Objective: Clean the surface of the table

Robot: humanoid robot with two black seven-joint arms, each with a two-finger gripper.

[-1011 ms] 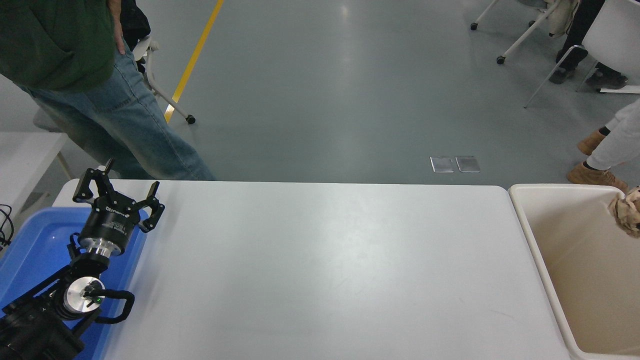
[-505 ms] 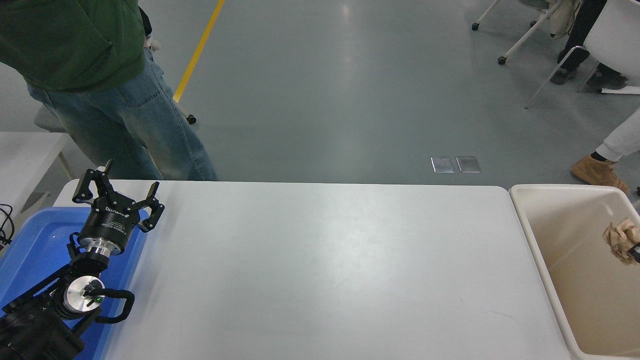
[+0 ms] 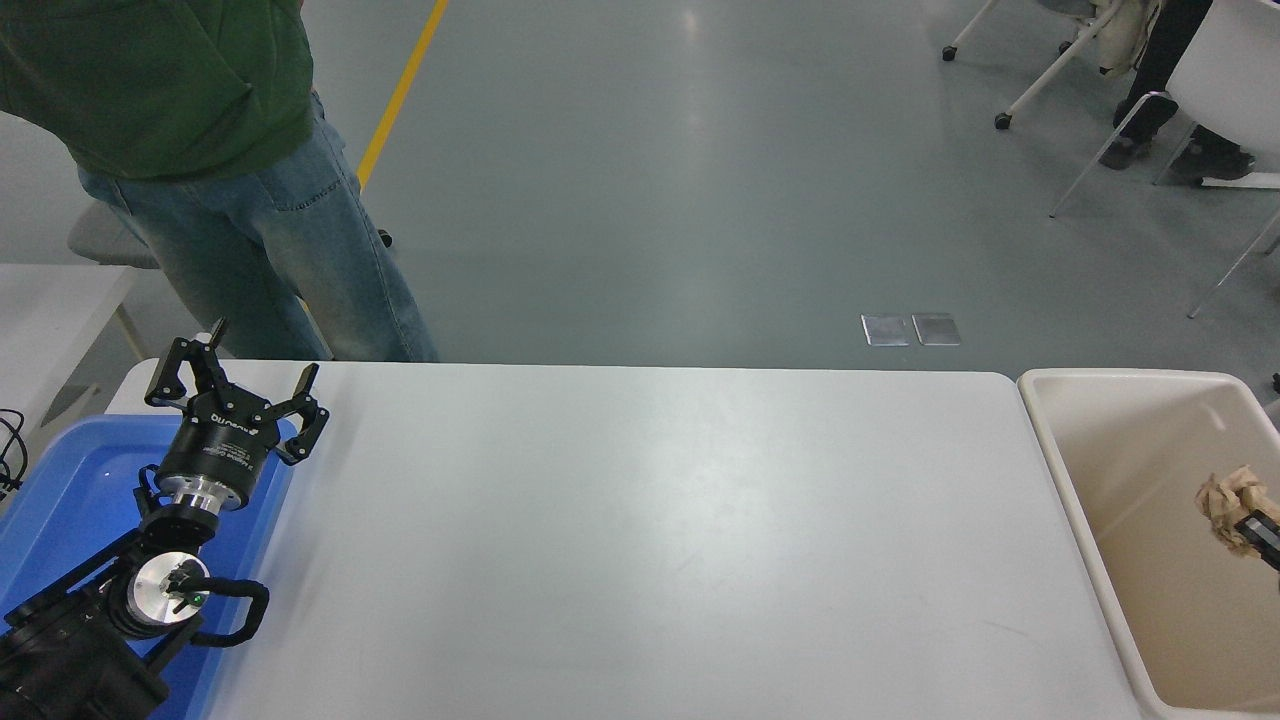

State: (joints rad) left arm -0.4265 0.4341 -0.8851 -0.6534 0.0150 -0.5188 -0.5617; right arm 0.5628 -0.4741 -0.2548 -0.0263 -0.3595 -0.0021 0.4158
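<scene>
The table surface (image 3: 640, 540) is a wide white top with nothing lying on it. At the right edge of the head view only a black bit of my right gripper (image 3: 1258, 530) shows. It is shut on a crumpled brown paper ball (image 3: 1226, 502), which hangs over the inside of the beige tub (image 3: 1075, 470). My left gripper (image 3: 264, 350) is parked at the lower left over the blue tray, fingers spread open and holding nothing.
A blue tray (image 3: 70, 490) sits at the table's left end under my left arm. A person in a green top and jeans (image 3: 270, 230) stands at the far left corner. A smaller white table (image 3: 50, 300) is at the left edge. Chairs stand far right.
The paper ball in my right gripper has dropped lower and slightly left, deeper over the tub. The person has stepped right. A person's legs at the far right have left the view.
</scene>
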